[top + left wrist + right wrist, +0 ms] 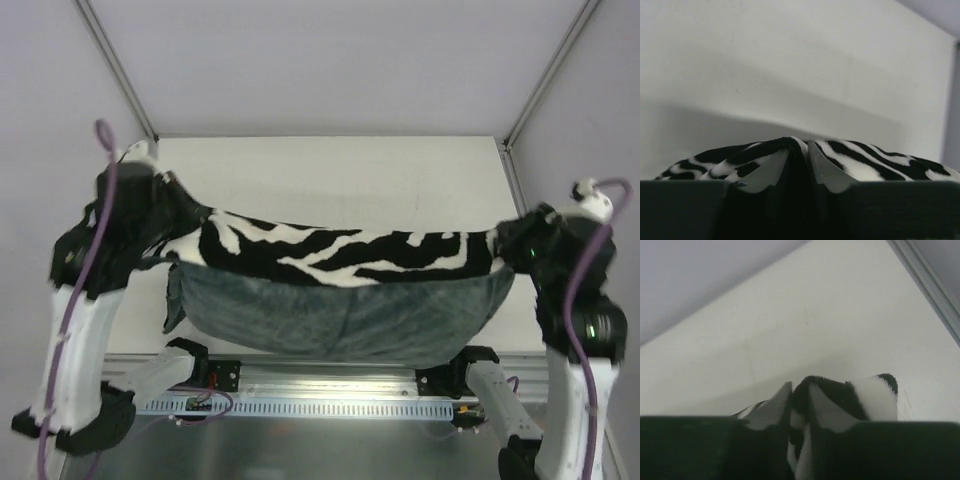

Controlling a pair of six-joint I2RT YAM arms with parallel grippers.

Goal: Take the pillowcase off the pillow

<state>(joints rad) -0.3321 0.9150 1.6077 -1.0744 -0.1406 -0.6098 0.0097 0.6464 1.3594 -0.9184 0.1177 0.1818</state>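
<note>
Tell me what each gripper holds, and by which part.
Both hold the zebra-striped pillowcase: the left gripper pinches its left end and the right gripper its right end, so it hangs slung between them.

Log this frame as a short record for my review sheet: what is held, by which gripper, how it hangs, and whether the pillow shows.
item: zebra-striped black-and-white pillowcase with grey plush underside
left gripper: shut on the pillowcase's left end
right gripper: shut on its right end
pose: stretched between the two arms, middle sagging, grey side hanging toward the near edge of the white table
white pillow: not visible; cannot tell whether it is inside the case
</note>
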